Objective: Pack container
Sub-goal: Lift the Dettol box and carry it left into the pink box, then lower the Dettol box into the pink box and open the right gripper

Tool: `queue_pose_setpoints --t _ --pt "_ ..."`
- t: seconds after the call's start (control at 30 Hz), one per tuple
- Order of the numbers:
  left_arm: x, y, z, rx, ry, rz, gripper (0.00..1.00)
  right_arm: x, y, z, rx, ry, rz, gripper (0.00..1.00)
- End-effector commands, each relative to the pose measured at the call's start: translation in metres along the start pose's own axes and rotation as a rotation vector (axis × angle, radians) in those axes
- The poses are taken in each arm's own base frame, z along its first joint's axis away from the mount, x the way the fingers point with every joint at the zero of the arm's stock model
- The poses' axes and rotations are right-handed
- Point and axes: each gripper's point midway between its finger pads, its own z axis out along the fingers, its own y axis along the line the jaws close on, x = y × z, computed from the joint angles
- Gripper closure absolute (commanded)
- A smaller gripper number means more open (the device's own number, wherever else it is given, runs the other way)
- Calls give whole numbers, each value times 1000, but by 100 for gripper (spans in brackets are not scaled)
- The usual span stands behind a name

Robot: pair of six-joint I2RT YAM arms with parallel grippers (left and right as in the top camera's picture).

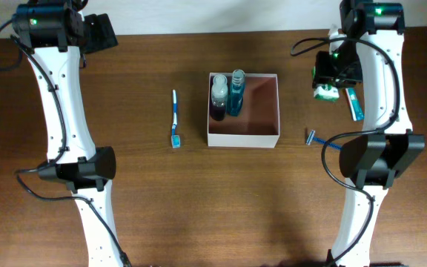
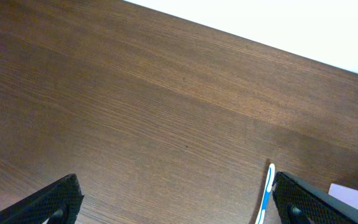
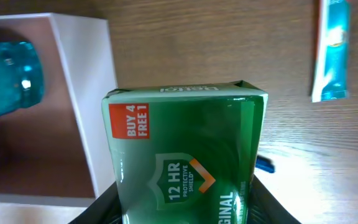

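The container [image 1: 262,135], a square white-walled box with a pinkish-brown inside, stands mid-table and holds a dark bottle [image 1: 219,99] and a blue bottle [image 1: 236,92] in its left part. My right gripper [image 1: 328,85] is shut on a green soap box [image 3: 185,155] and holds it above the table, right of the container's wall [image 3: 82,93]. My left gripper [image 2: 176,202] is open and empty over bare table at the far left. A blue toothbrush [image 1: 175,119] lies left of the container; its tip shows in the left wrist view [image 2: 267,193].
A blue tube [image 1: 354,104] lies on the table right of my right gripper and shows in the right wrist view [image 3: 333,50]. A blue razor [image 1: 314,138] lies right of the container's front corner. Both arm bases stand at the table's front.
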Motion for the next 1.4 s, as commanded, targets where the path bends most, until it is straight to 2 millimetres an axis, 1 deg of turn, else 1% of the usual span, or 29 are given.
queue_pose_setpoints --t 0.0,0.17,0.27,0.37,0.4,0.43,0.53,0.6,0.73,0.97,1.1,1.27,1.37 --pt "-4 3 -15 8 -27 -18 1 3 28 -34 -112 -70 -15 62" --pt "-4 3 -15 8 -27 -18 1 12 52 -61 -133 -126 -69 62" --pt "-4 3 -15 8 -27 -18 1 21 74 -74 -145 -150 -103 61" --pt "-4 3 -15 8 -27 -18 1 31 102 -78 -157 -153 -173 61" --pt "-4 3 -15 8 -27 -18 1 33 108 -77 -154 -150 -184 61" --pt "-4 3 -15 8 -27 -18 1 35 111 -75 -133 -146 -172 62" --pt "-4 3 -15 8 -27 -18 1 38 105 -62 -6 -128 -98 62" --pt "-4 3 -15 8 -27 -18 1 43 105 -53 28 -106 -75 62" --pt "-4 3 -15 8 -27 -18 1 48 111 -35 36 -61 -51 63" --pt "-4 3 -15 8 -27 -18 1 36 129 -2 -4 -74 -68 63" --pt "-4 3 -15 8 -27 -18 1 30 129 17 -7 -81 -51 62" --pt "-4 3 -15 8 -27 -18 1 31 126 42 1 -60 -50 63" --pt "-4 3 -15 8 -27 -18 1 31 126 52 1 -58 -50 63"
